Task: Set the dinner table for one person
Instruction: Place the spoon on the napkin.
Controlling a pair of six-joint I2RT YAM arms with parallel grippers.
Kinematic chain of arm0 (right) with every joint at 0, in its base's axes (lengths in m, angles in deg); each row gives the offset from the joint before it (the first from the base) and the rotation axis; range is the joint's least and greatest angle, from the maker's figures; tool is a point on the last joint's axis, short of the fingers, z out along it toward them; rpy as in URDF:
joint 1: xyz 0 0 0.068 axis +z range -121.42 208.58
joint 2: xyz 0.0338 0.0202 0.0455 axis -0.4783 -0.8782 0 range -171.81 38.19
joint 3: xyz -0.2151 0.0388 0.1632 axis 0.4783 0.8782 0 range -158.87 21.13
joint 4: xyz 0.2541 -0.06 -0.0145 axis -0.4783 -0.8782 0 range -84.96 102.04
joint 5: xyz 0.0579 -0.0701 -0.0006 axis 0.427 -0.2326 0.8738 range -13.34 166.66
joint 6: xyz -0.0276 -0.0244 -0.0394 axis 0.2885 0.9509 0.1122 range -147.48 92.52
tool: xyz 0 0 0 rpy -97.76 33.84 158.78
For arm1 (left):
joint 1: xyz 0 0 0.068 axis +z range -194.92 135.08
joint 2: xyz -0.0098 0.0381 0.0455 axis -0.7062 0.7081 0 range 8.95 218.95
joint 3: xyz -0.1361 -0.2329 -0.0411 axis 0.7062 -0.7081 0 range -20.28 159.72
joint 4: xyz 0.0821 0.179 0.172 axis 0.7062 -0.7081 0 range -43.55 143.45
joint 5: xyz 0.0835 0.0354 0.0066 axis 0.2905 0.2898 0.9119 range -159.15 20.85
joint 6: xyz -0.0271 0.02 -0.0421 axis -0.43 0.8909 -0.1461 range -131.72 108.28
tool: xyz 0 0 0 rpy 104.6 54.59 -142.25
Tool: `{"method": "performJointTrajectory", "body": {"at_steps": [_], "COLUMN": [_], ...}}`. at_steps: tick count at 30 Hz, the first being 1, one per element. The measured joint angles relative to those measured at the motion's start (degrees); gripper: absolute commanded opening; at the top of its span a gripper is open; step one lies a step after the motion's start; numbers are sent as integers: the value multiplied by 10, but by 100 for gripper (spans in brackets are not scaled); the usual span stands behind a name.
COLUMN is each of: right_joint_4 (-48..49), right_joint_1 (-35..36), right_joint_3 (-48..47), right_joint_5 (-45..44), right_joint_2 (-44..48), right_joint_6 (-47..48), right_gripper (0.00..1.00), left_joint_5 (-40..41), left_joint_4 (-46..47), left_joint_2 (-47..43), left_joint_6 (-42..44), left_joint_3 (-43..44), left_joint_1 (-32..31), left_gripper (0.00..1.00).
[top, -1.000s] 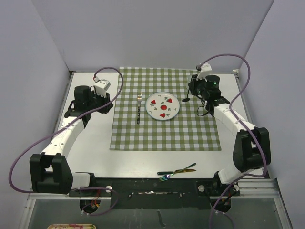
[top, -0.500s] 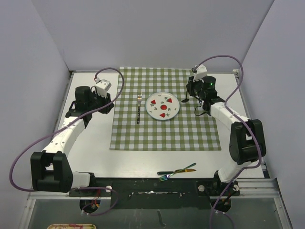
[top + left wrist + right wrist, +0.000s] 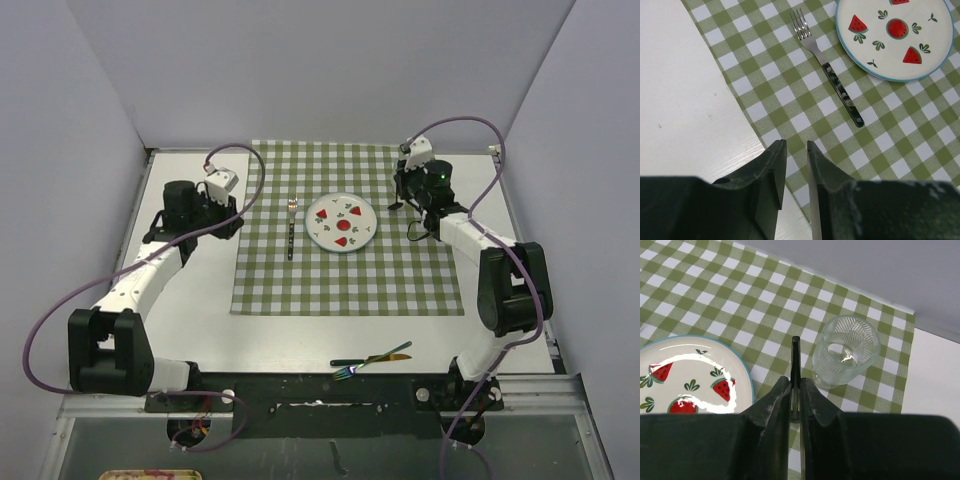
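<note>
So the right claw [image 3: 795,381] is pressed together on a thin dark piece of cutlery [image 3: 795,357] that pokes out past its tips. A clear glass [image 3: 846,350] sits on the checked cloth [image 3: 715,285] just ahead and to the right of it, and a strawberry plate [image 3: 690,367] is off to its left. The left claw [image 3: 796,145] has only a narrow gap with nothing in it, and it hangs over the cloth's edge. A fork [image 3: 830,75] lies ahead of it on the cloth, with the plate further ahead to the right. The white table [image 3: 685,100] runs under both claws, and its bare top shows to the left of the left claw.
</note>
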State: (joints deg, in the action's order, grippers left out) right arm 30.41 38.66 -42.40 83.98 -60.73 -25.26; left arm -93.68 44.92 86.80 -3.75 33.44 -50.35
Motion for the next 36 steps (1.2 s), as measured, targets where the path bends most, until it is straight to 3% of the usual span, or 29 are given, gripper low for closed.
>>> {"method": "performJointTrajectory", "body": {"at_steps": [12,36], "right_joint_4": [49,45], "right_joint_1": [-7,-19], "right_joint_3": [0,-1], "right_joint_5": [-7,5], "right_joint_2": [-14,-30], "right_joint_6": [7,-22], "right_gripper": [0,0], "left_joint_5": [0,3], "left_joint_4": [2,0], "left_joint_2": [21,46], "left_joint_6": [1,25], "left_joint_3": [0,17], "left_joint_1": [-17,-56], "left_gripper": [21,21]}}
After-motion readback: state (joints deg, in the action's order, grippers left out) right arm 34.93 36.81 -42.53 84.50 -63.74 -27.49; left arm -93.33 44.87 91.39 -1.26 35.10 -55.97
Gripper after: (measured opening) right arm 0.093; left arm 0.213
